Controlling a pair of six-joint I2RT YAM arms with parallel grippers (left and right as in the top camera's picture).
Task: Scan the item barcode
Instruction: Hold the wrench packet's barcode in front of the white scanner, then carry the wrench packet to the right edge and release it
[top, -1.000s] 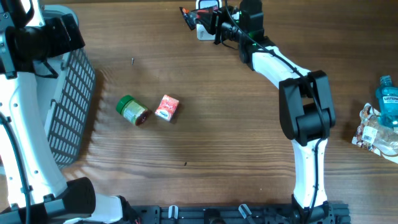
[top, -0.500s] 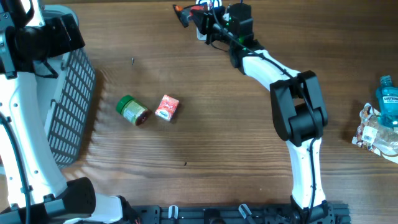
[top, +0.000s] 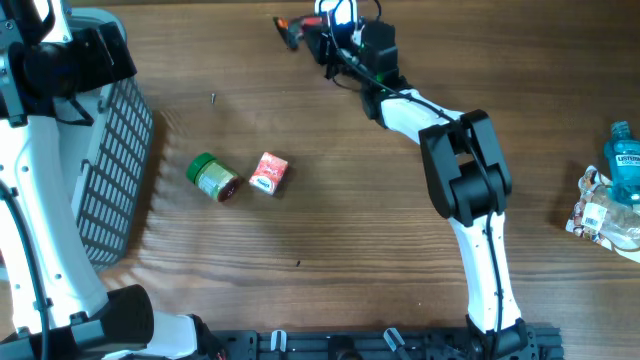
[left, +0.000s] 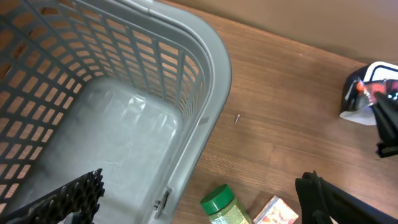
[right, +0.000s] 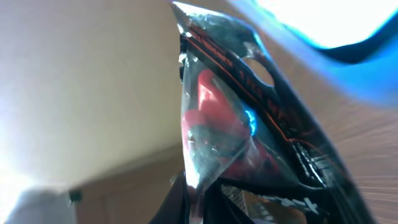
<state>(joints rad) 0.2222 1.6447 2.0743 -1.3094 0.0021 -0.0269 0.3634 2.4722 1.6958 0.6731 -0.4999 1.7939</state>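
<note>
Moved leftward, right gripper (top: 310, 33) jaws clench a packet (right: 242, 130) of something red; left gripper (left: 199, 196) gapes above basket (left: 214, 68).

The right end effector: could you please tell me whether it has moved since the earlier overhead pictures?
Yes. The right end effector, shut on the red packet, has shifted left in the picture, judged against the unmoved red carton.

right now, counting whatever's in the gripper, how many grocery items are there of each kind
jars: 1, the green-lidded jar
cartons: 1, the red and white carton
bottles: 1, the blue mouthwash bottle
packets: 2, the red packet held in the right gripper, and the crumpled clear packet
total: 5
</note>
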